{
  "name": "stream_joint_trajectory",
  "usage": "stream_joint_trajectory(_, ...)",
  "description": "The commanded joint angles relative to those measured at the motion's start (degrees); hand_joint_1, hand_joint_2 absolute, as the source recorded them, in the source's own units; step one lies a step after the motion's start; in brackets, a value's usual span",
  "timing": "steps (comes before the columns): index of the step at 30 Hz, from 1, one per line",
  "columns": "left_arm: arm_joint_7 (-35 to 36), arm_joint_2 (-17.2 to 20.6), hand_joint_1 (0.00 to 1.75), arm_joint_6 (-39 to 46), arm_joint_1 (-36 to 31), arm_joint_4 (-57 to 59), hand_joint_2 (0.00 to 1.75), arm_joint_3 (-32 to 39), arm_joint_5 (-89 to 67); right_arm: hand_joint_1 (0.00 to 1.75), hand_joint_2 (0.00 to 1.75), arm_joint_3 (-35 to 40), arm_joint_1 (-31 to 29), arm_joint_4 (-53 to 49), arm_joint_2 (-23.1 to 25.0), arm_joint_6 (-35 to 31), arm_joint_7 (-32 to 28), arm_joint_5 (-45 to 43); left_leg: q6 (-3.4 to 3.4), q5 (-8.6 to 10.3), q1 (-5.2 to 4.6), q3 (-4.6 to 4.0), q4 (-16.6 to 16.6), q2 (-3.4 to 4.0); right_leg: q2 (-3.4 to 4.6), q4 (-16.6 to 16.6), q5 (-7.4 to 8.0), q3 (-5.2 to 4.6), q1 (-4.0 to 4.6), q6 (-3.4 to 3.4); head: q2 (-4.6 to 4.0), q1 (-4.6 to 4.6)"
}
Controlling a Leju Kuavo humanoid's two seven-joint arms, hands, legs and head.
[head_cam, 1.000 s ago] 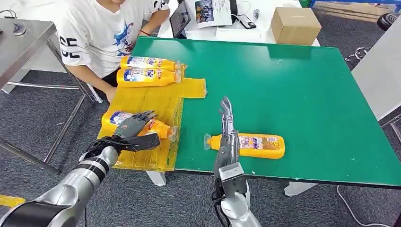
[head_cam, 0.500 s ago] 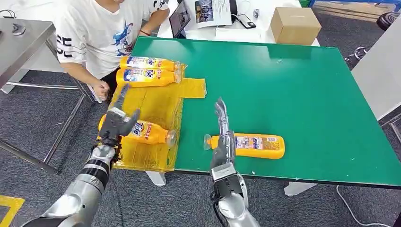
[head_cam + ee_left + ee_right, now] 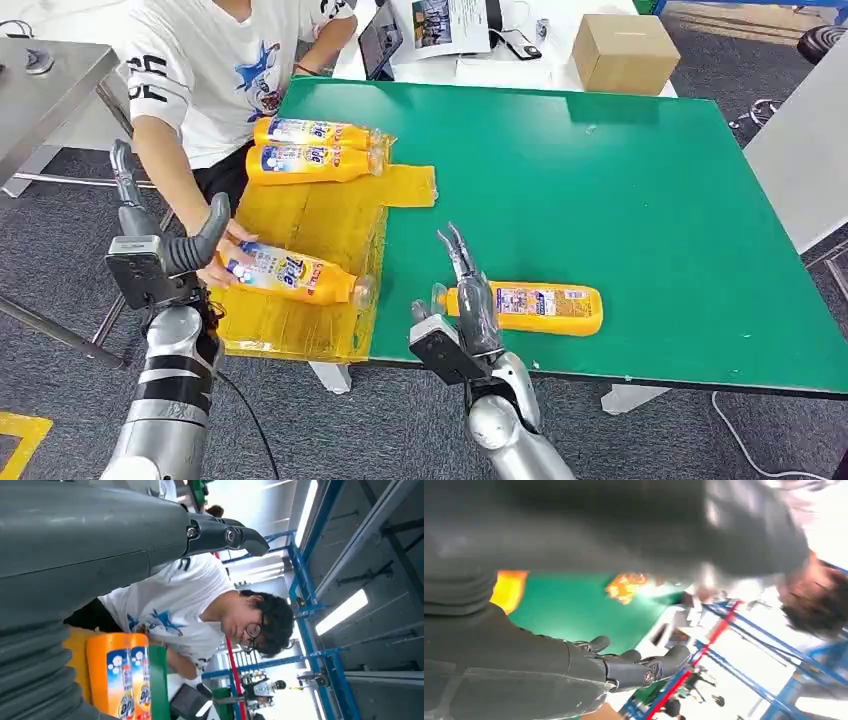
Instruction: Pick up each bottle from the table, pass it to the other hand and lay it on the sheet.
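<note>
The next bottle [image 3: 530, 308] lies on its side on the green table [image 3: 620, 190], cap toward nine o'clock, a short way from the yellow sheet [image 3: 310, 225]. The right hand [image 3: 470, 290] hovers over its cap end, fingers straight and apart, holding nothing. A grasp near the cap could let the heavy end swing or roll. At nine o'clock, a person's hand [image 3: 222, 262] rests on a bottle on the sheet [image 3: 290, 275], just beside the raised, empty left hand [image 3: 165, 245]; contact is a risk. The right wrist view is too blurred to read.
</note>
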Motion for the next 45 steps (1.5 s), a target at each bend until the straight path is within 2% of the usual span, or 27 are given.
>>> stream_joint_trajectory(1, 0.22, -0.34, 0.0, -2.92, 2.59, 4.58, 1.75, -0.35, -0.5, 0.0, 1.75, -7.3, -4.69, 3.95, -10.73, 3.61, 8.71, 7.18, -0.04, -0.01, 0.02, 0.32, -0.13, -0.14, -0.06, -0.18, -0.02, 0.38, 0.01, -0.05, 0.0, 0.02)
stream_joint_trajectory(3, 0.22, -0.35, 0.0, -2.87, 2.79, 4.71, 1.75, -0.42, -0.62, 0.0, 1.75, -7.64, -4.65, 3.7, -10.84, 4.15, 8.94, 7.25, -0.05, -0.05, 0.0, 0.34, -0.12, -0.08, 0.0, -0.15, -0.04, 0.38, 0.0, -0.06, 0.0, 0.0)
stream_joint_trajectory(5, 0.23, -0.12, 0.0, -3.66, 2.78, 8.4, 1.75, -0.82, -1.1, 0.0, 1.75, -8.67, -5.26, 5.04, -12.13, 7.89, 12.5, 8.46, -0.08, -0.08, 0.01, 0.3, -0.05, -0.07, 0.01, -0.09, -0.07, 0.33, 0.02, -0.08, 0.0, 0.0)
stream_joint_trajectory(9, 0.22, -0.4, 0.0, -4.8, 3.47, 11.81, 1.75, -1.65, -2.74, 0.0, 1.75, -9.92, -6.82, 10.08, -14.03, 12.83, 13.5, 8.59, -0.06, -0.04, -0.02, 0.34, -0.13, -0.13, -0.08, -0.17, -0.05, 0.38, -0.01, -0.07, 0.0, -0.02)
stream_joint_trajectory(15, 0.22, -0.38, 0.0, -4.84, 3.11, 12.15, 1.75, -1.6, -2.75, 0.0, 1.75, -9.96, -7.02, 10.6, -13.75, 12.92, 13.55, 8.53, -0.03, -0.03, -0.02, 0.08, -0.04, 0.01, 0.03, -0.07, 0.0, 0.08, -0.01, -0.03, 0.0, -0.02)
stream_joint_trajectory(21, 0.22, -0.38, 0.0, -4.84, 3.11, 12.15, 1.75, -1.6, -2.75, 0.0, 1.75, -9.96, -7.02, 10.6, -13.75, 12.92, 13.55, 8.53, -0.06, -0.06, 0.01, 0.17, -0.04, 0.01, 0.06, -0.08, -0.03, 0.17, 0.02, -0.06, 0.0, 0.0)
stream_joint_trajectory(25, 0.22, -0.57, 0.0, -5.93, 2.05, 14.08, 1.75, -1.48, -3.4, 0.0, 1.75, -8.82, -8.07, 13.92, -14.26, 17.52, 14.29, 8.04, -0.08, -0.1, 0.04, 0.24, -0.02, 0.02, 0.08, -0.08, -0.04, 0.26, 0.05, -0.09, 0.0, 0.0)
stream_joint_trajectory(39, 0.22, -0.4, 0.0, -6.3, -0.08, 17.49, 1.75, -2.74, -3.26, 0.0, 1.75, -5.57, -15.7, 27.48, -16.0, 24.15, 13.96, 7.11, -0.04, -0.01, 0.02, 0.16, -0.02, -0.01, 0.01, -0.08, 0.02, 0.18, 0.03, -0.04, 0.0, -0.02)
stream_joint_trajectory(45, 0.22, -0.12, 0.0, -7.18, -1.26, 20.4, 1.75, -2.54, -2.44, 0.0, 1.75, -1.72, -19.04, 31.16, -19.15, 28.64, 15.1, 8.19, -0.03, 0.0, 0.02, 0.34, -0.02, -0.06, -0.01, -0.1, 0.02, 0.38, 0.03, -0.03, 0.0, -0.02)
